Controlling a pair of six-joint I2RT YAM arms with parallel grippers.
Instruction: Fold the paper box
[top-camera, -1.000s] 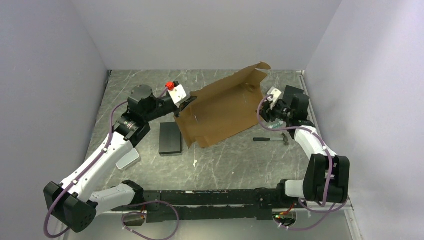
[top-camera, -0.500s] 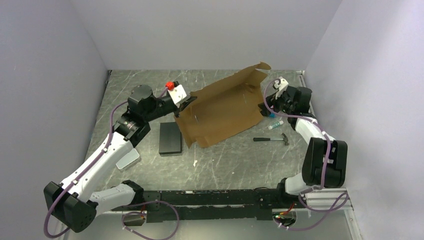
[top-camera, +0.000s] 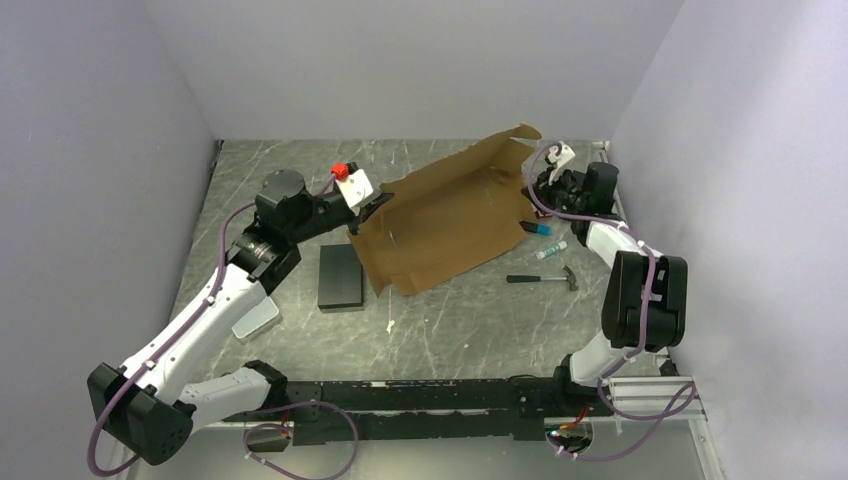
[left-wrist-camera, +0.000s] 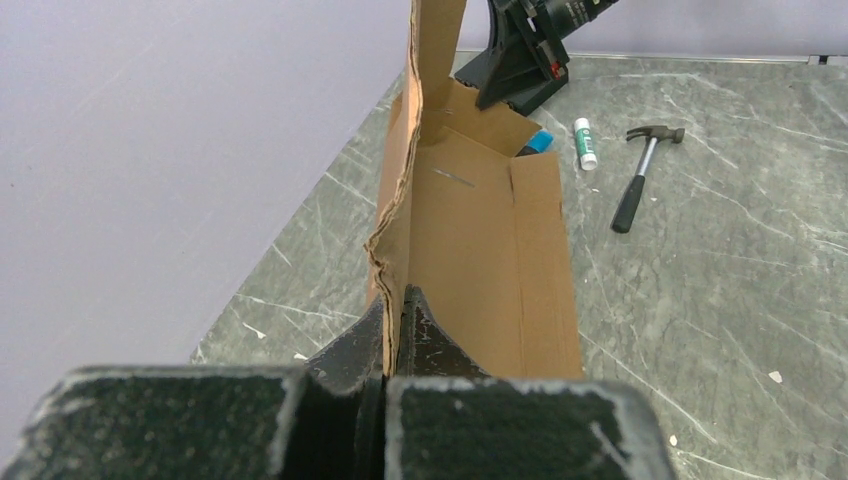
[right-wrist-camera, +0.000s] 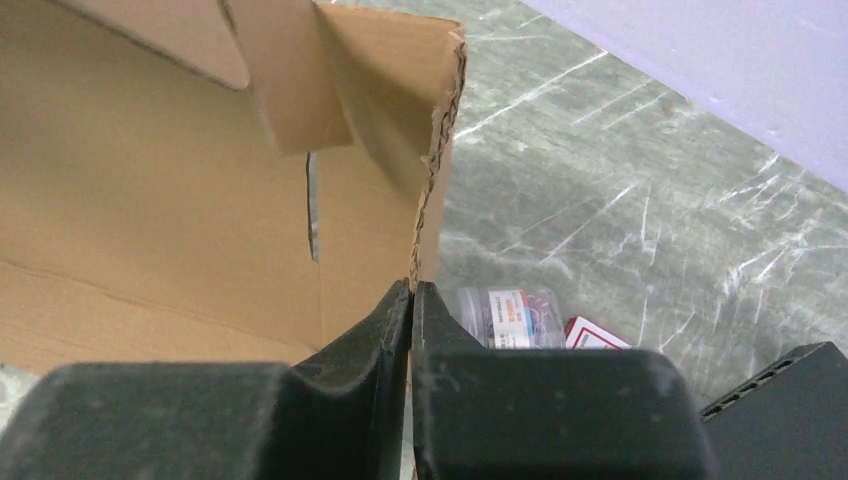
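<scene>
presently on record, listed in order.

item 1: the paper box. plain brown corrugated cardboard, partly folded, the largest thing on the grey marbled surface. it sits at the middle to rear of the surface, its broad panel tilted up toward the far right, where a notched flap stands highest. in the left wrist view a long side panel stands on edge beside a flat panel.

item 2: left gripper. it is at the box's left corner, clenched on the cardboard. the left wrist view shows the ragged corrugated edge running down between the two black fingers.

item 3: right gripper. it is at the box's right end, near the rear wall. its fingers are pressed together with the torn edge of an upright flap pinched between them, so it is grasping the box.

item 4: black rectangular block. it lies flat just left of the box's near corner.

item 5: hammer. it has a black handle and lies on the surface to the right of the box.

item 6: small white tube. it lies between the hammer and the box's right end.

item 7: blue-tipped object. it is at the box's right edge; what it is cannot be told.

item 8: flat grey rounded piece. it lies beside the left arm.

item 9: clear labelled packet and red-edged card. both lie on the surface just beyond the right gripper's fingers.
</scene>
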